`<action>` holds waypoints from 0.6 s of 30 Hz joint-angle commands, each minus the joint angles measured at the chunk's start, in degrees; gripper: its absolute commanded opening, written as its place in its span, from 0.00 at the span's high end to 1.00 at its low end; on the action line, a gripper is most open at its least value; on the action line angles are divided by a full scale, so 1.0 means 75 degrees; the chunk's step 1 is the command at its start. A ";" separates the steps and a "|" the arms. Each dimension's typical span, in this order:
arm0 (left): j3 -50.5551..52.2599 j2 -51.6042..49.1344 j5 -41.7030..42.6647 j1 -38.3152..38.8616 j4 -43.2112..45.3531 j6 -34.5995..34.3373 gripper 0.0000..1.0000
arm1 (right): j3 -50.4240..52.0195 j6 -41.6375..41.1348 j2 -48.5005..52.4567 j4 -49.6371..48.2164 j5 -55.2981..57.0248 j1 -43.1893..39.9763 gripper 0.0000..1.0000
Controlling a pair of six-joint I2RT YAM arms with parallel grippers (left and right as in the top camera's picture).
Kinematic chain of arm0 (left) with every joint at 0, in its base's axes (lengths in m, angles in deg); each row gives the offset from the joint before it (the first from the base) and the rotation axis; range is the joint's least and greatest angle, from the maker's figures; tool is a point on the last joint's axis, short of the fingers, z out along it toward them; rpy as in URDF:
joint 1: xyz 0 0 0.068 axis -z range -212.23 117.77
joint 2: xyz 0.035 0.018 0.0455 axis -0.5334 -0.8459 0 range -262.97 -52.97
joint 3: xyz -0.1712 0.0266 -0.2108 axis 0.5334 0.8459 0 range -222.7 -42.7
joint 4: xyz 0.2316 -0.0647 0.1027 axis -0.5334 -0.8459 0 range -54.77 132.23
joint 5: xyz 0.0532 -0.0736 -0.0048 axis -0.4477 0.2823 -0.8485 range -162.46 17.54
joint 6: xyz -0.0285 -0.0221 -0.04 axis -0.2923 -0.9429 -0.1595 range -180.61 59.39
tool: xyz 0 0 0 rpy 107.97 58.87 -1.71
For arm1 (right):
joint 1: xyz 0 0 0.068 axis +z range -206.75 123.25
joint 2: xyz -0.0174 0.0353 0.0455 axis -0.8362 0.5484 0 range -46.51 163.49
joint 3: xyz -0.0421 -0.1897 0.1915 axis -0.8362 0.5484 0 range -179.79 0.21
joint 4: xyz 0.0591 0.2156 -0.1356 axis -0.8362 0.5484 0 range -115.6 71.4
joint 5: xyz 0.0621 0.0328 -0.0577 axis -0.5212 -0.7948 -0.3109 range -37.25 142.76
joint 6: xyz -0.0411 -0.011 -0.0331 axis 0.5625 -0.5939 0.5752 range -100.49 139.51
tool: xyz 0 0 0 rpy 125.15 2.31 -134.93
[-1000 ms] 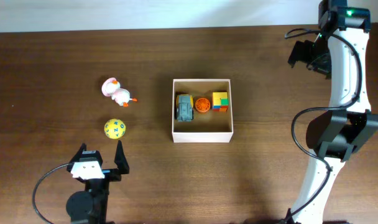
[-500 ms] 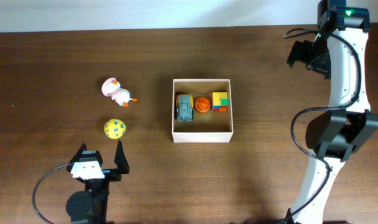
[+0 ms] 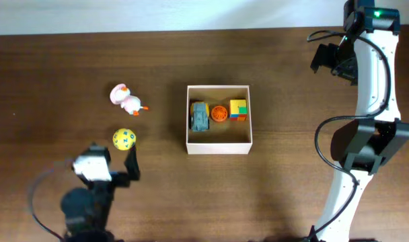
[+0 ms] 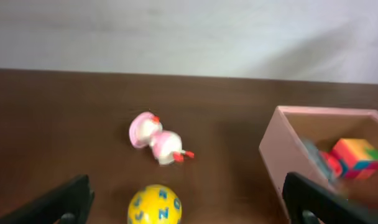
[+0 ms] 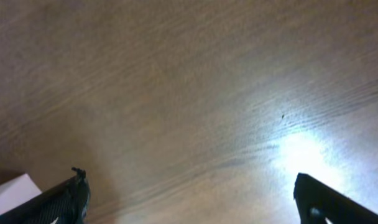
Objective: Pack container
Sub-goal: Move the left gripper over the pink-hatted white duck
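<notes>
L gripper point(image 3: 112, 152) at the table's point(image 3: 56, 67) 7 o'clock, blurred in the overhead. Wrist cam shows the jaws spread wide w/ nothing between them, fingers point(image 4: 64, 202) at both lower frame corners. Holds nothing.

Pink-white duck toy point(image 3: 127, 99) lies on its side on the wood, at 10 o'clock from the container, well apart from it. Yellow ball w/ blue letters point(image 3: 124, 138) sits at the duck's 6 o'clock, near but not touching. It's also just off the L gripper's 12 o'clock.

Container point(image 3: 218, 148) is mid-table, open top up, white walls, tan inside, sitting flat.

3 toys in a row across its 12 o'clock half. Grey-blue toy car point(image 3: 200, 117) on the 9 o'clock side, by that wall. Orange round toy point(image 3: 219, 113) in the middle. Multicolour block cube point(image 3: 238, 109) on the 3 o'clock side. All close together, can't tell if touching.

R gripper point(image 3: 323, 58) at 2 o'clock from the container, well apart, near the table's far edge. Its wrist cam shows jaws wide apart over bare wood, gripping nothing. White corner point(image 5: 9, 190) at that frame's 8 o'clock, can't tell what.
</notes>
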 commanded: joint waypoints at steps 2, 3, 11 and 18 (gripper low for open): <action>-0.2602 -0.2602 0.0358 -0.0015 -0.1221 0.0172 0.01 | -0.0108 -0.0041 -0.0248 0.0003 -0.0009 0.0015 0.01; -0.3456 -0.3445 0.0525 -0.0015 -0.1891 0.0172 0.01 | -0.0108 -0.0041 -0.0248 0.0003 -0.0009 0.0015 0.01; -0.7781 -0.7475 0.0909 -0.0012 -0.5004 0.0163 0.01 | -0.0108 -0.0041 -0.0248 0.0003 -0.0009 0.0015 0.01; -0.8256 -0.8682 0.1489 -0.0006 -0.5479 0.0175 0.01 | -0.0108 -0.0041 -0.0248 0.0003 -0.0009 0.0015 0.01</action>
